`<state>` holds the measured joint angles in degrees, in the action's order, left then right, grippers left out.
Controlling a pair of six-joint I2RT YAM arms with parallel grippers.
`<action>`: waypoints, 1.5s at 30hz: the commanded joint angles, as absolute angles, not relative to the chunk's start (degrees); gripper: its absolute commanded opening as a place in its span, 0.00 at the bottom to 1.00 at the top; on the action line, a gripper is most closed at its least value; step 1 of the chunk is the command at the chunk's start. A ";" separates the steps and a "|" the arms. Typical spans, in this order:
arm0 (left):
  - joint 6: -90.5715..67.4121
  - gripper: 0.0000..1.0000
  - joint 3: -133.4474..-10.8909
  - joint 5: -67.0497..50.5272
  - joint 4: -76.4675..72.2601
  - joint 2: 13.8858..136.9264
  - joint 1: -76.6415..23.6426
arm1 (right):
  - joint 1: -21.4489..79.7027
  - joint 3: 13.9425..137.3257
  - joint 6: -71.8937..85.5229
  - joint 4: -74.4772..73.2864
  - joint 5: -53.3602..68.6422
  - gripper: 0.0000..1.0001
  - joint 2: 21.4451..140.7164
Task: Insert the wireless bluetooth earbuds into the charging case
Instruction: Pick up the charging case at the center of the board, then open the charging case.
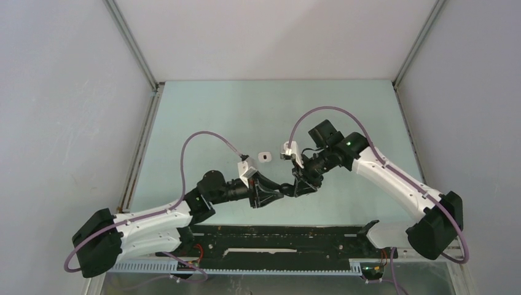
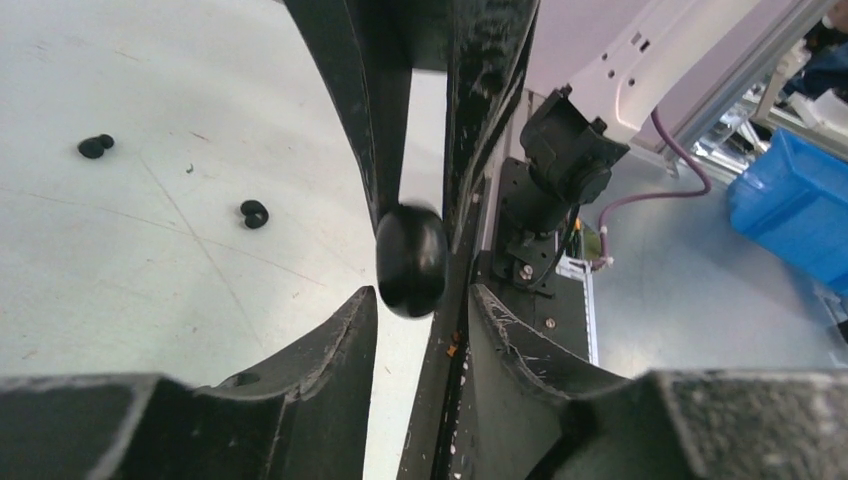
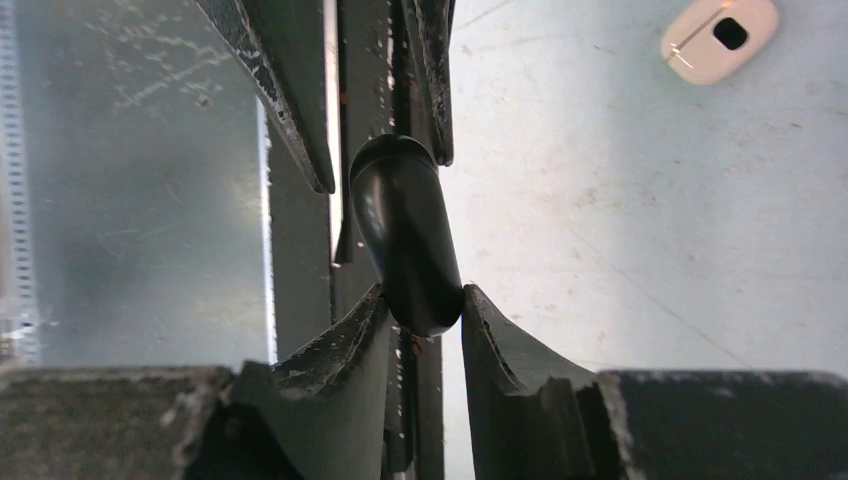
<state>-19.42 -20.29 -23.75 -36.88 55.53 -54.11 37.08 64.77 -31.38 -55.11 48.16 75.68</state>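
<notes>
A black rounded charging case (image 3: 405, 235) hangs above the table, pinched at its near end between my right gripper's (image 3: 424, 305) two fingertips. It also shows in the left wrist view (image 2: 410, 262). My left gripper (image 2: 422, 300) faces it from the other side. Its jaws stand either side of the case's far end, a little wider than the case. The two grippers meet tip to tip in the top view (image 1: 295, 187). Two small black earbuds (image 2: 92, 146) (image 2: 254, 213) lie on the table to the left. No white earbuds are in view.
A white rounded case (image 3: 718, 38) with a dark recess lies on the table beyond the grippers, also in the top view (image 1: 265, 157). The black rail (image 1: 276, 246) runs along the near edge. A blue bin (image 2: 790, 200) stands off the table.
</notes>
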 commanded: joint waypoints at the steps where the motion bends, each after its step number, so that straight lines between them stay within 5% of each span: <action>1: -13.95 0.44 -21.71 -21.98 -34.66 56.85 -56.62 | 39.00 68.80 -35.95 -59.86 38.48 0.21 72.31; 23: -5.46 0.38 -24.84 -16.41 -37.51 63.27 -64.72 | 47.15 73.11 -38.47 -67.34 27.61 0.19 75.51; 33: -6.98 0.16 -24.58 -16.35 -39.79 64.16 -65.13 | 47.29 73.09 -37.66 -67.24 27.98 0.20 75.49; 40: -7.50 0.10 -22.69 -14.94 -41.22 61.87 -65.13 | 41.33 73.05 -35.66 -65.37 37.14 0.50 73.13; 45: -8.23 0.09 -21.36 -13.69 -42.94 60.03 -65.13 | 37.31 72.64 -36.97 -66.86 43.96 0.56 72.79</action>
<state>-7.49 -22.13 -15.42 -38.02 62.37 -64.75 38.89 70.67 -36.56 -66.94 36.40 74.52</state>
